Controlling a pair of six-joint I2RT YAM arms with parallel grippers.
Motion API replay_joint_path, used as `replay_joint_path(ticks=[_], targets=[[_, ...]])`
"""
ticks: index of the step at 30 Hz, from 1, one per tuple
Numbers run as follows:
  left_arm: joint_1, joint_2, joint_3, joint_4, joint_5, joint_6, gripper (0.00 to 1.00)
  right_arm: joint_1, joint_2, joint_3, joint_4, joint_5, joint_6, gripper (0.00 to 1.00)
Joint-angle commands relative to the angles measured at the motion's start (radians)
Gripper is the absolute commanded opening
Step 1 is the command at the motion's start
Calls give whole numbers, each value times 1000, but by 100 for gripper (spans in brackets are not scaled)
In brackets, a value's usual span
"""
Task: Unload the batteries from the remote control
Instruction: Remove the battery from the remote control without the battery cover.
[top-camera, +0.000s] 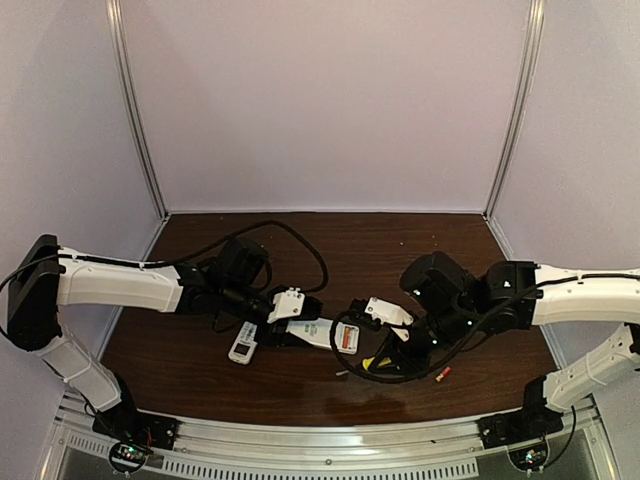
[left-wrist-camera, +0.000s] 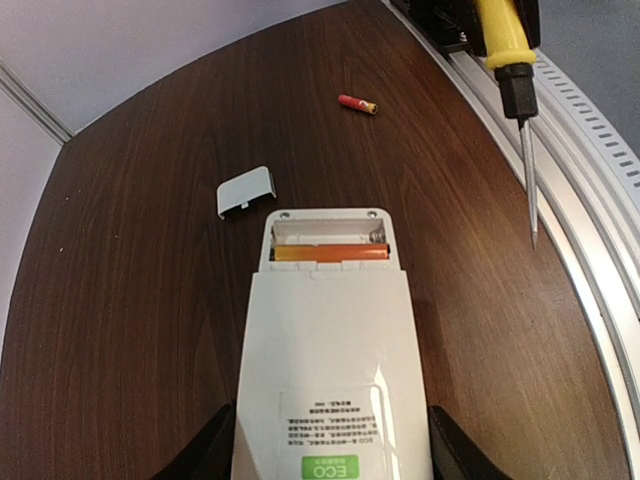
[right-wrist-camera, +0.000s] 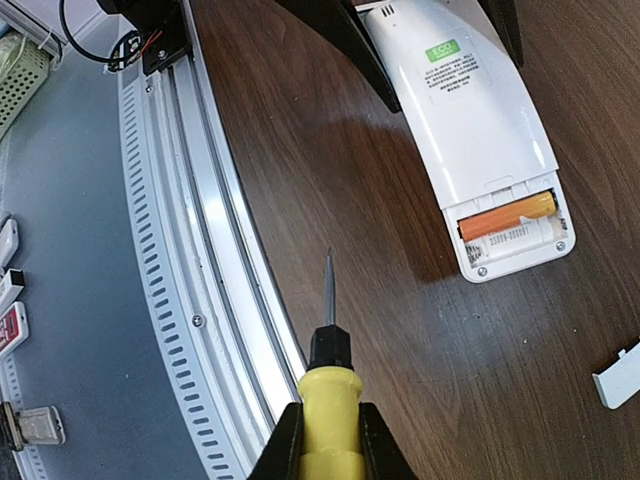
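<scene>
Left wrist view: left gripper (left-wrist-camera: 330, 455) is clamped on the remote control (left-wrist-camera: 330, 360), one dark finger (left-wrist-camera: 212, 452) pressed to each long side. The remote lies back up with its battery bay uncovered at the 12 o'clock end. One orange seated battery (left-wrist-camera: 330, 254) lies crosswise in the bay. The slot next to it, on the 12 o'clock side, shows a pale floor. A small white cover (left-wrist-camera: 246, 190) lies on the dark wood table (left-wrist-camera: 130, 300) at 11 o'clock from the bay, just apart from the remote. A loose battery (left-wrist-camera: 357, 104), red with a gold tip, lies further out at 12 o'clock, well apart. A yellow-handled screwdriver (left-wrist-camera: 505, 45) hangs at 1 o'clock, blade down, over the metal rail (left-wrist-camera: 590, 240).

Right wrist view: right gripper (right-wrist-camera: 328, 445) is closed around the yellow handle. The blade points to 12 o'clock, and its tip sits over the table edge beside the rail, at 9 o'clock from the bay and well apart from it. Whether the remote rests on the table or hangs just above it cannot be told.

Top external view: both arms meet near table centre. The held remote sits between the two grippers, with the loose battery at 4 o'clock from it, near the right arm. A second remote (top-camera: 243, 343) lies flat at 9 o'clock, below the left wrist
</scene>
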Motion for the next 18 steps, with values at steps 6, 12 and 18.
replay_joint_path(ticks=[6,12,18], targets=[[11,-32,-19,59,-7,-20,0,5,-47,-17,-34,82,9,0],[13,-46,-33,58,-12,-23,0,5,-67,-23,-40,108,19,0],[20,-65,-48,55,-19,-24,0,5,-88,-26,-48,128,31,0]])
